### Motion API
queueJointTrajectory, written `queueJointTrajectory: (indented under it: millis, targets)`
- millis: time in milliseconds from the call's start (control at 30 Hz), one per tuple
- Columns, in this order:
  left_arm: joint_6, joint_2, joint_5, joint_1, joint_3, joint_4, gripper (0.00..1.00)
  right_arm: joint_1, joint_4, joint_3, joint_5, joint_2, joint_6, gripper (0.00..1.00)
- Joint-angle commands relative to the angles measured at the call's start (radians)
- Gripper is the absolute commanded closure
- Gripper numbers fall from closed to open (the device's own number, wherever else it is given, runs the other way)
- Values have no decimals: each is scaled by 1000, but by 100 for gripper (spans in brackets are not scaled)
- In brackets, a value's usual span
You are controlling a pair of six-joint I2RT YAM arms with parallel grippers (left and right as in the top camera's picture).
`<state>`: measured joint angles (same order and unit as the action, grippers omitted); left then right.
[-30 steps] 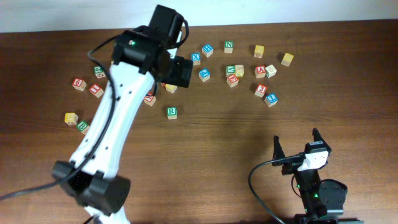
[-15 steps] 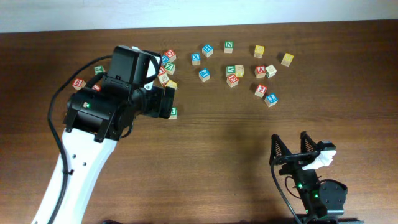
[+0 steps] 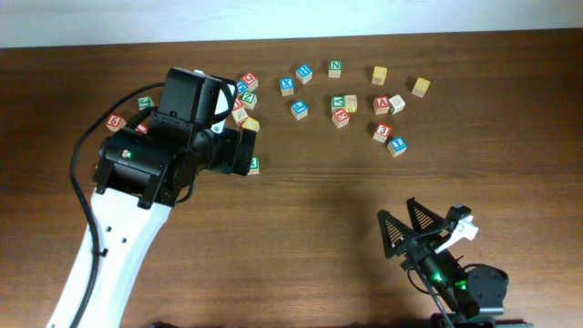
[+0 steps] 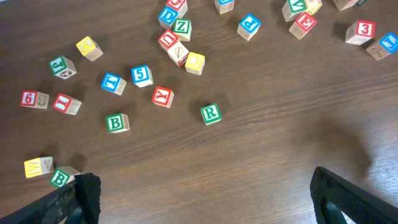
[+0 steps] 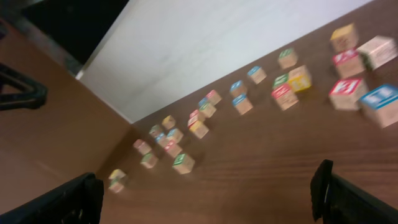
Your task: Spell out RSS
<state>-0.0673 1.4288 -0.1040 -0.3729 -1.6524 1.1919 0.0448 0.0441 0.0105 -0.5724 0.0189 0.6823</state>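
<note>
**Left arm back over the R; nothing picked yet**

Your left arm (image 3: 137,210) is no longer stretched over the far cluster as it was a second ago. It now hangs over the R cube (image 4: 211,114), which lies on the table (image 4: 267,143) just ahead of the left gripper (image 4: 205,186). That gripper is spread wide and empty. The right gripper (image 3: 408,228), well away from the R cube, has only swivelled and is also wide open and empty. You are likely lined up for the first pick.

The left wrist view shows one R cube, two B cubes (image 4: 115,122) left of it, and three yellow-faced cubes (image 4: 194,62). No S is readable.
</note>
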Motion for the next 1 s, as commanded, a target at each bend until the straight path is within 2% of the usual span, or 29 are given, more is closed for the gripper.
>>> queueJointTrajectory:
  millis: [0, 100, 200, 267, 367, 433, 533, 633, 733, 967]
  targets:
    - [16, -4, 13, 3, 6, 2, 1, -5, 5, -5, -90, 7, 33, 2]
    - [16, -4, 13, 3, 6, 2, 1, -5, 5, -5, -66, 7, 18, 2]
    - [16, -4, 13, 3, 6, 2, 1, -5, 21, 3, -82, 22, -58, 2]
    - [16, -4, 13, 3, 6, 2, 1, -5, 95, 62, -68, 75, -147, 2]
    - [16, -4, 13, 3, 6, 2, 1, -5, 267, 243, 6, 248, -317, 2]
    - [16, -4, 13, 3, 6, 2, 1, -5, 392, 403, 65, 425, -422, 2]
    - [16, -4, 13, 3, 6, 2, 1, -5, 544, 607, 152, 653, -505, 2]
    - [16, -4, 13, 3, 6, 2, 1, -5, 698, 850, 247, 861, -529, 2]
    - [16, -4, 13, 3, 6, 2, 1, -5, 803, 998, 343, 974, -529, 2]
    - [16, -4, 13, 3, 6, 2, 1, -8, 814, 1158, 375, 1209, -506, 1]
